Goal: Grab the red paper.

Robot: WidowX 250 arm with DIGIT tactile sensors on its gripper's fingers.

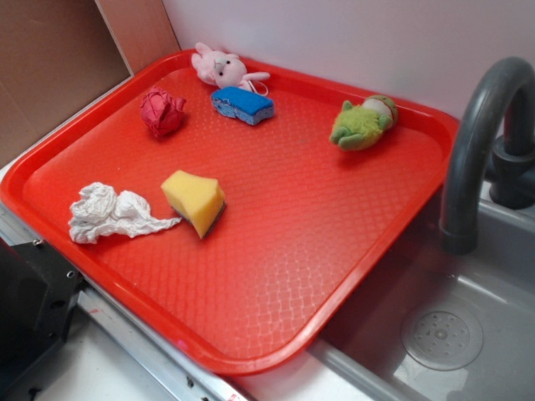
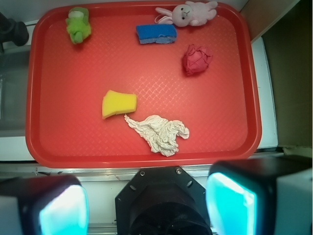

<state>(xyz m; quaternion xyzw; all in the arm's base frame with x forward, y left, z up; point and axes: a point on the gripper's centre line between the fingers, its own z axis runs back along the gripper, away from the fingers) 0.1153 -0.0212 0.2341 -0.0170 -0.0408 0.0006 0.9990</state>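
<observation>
The red paper (image 1: 162, 111) (image 2: 196, 59) is a small crumpled dark red-pink ball lying on the red tray (image 1: 276, 276) (image 2: 63, 98), near its back left corner in the exterior view. In the wrist view my gripper (image 2: 146, 205) hangs high above the tray's near edge, open, its two cyan pads (image 2: 230, 205) wide apart with nothing between them. The paper lies far ahead of the gripper and to the right. The gripper itself does not show in the exterior view.
On the tray lie a white paper wad (image 1: 109, 215) (image 2: 159, 132), a yellow sponge (image 1: 194, 200) (image 2: 118, 104), a blue sponge (image 1: 242, 105) (image 2: 156, 34), a pink plush rabbit (image 1: 221, 68) (image 2: 188, 13) and a green plush (image 1: 364, 124) (image 2: 78, 24). A grey sink (image 1: 443, 342) with a faucet (image 1: 476, 142) adjoins.
</observation>
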